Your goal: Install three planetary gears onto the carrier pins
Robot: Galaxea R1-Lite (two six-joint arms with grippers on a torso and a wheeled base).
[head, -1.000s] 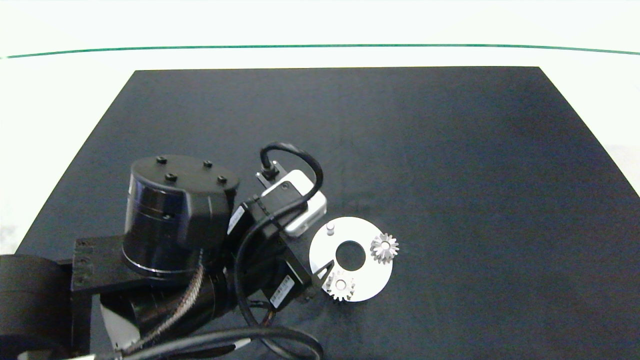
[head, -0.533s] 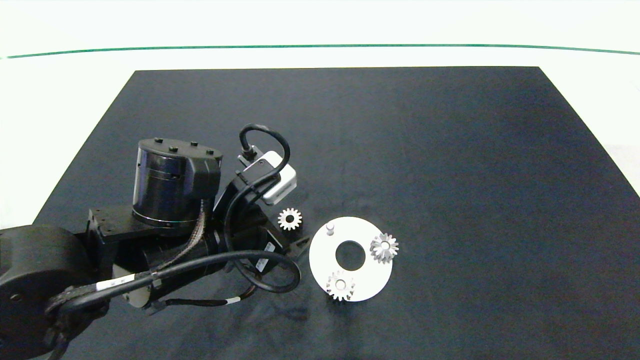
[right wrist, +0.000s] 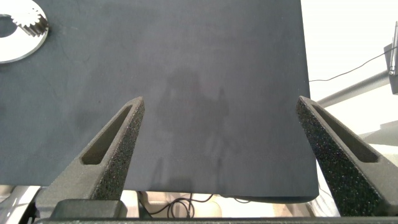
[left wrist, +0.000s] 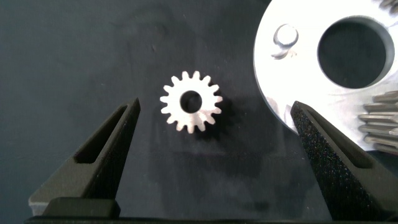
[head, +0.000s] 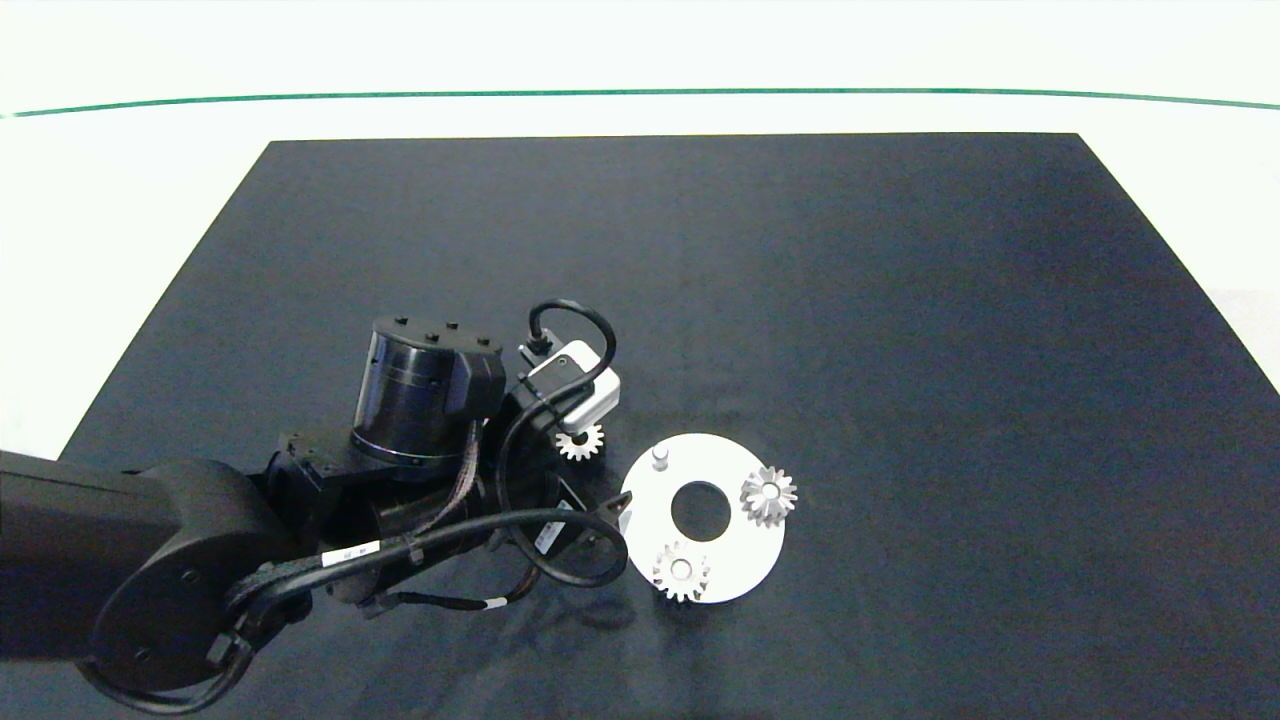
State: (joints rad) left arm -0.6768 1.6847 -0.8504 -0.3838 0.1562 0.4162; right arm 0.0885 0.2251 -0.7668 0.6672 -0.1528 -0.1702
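left gripper (left wrist: 211,140) hangs spread wide over the dark mat (head: 800,280), holding nothing; the loose gear (left wrist: 190,101) lies flat between its two fingers, touching neither, with bare mat on both sides of it. one finger (left wrist: 109,146) stands well off the gear's teeth; the other finger (left wrist: 333,155) sits at the rim of the white disc (left wrist: 273,81). from the head view, the left arm comes in from the left edge and its wrist covers part of this loose gear (head: 580,441), which rests on the mat just beside the disc's (head: 735,560) rim, not touching it, on the side of the bare pin.

that bare carrier pin (head: 660,458) stands upright near the disc edge closest to the loose gear; in the left wrist view the same pin (left wrist: 285,38) is clear all round. two other planetary gears already sit on the disc: one (head: 768,495) overhanging its rim on the side away from the arm, one (head: 681,572) overhanging the rim nearest the camera. the central hole (head: 700,510) is open.

the mat is bare across its far half and whole right side, out to its straight edges against the white table (head: 640,60).

right gripper (right wrist: 221,155) hangs open and idle over the mat's edge, well apart from the disc (right wrist: 18,46), grasping nothing.
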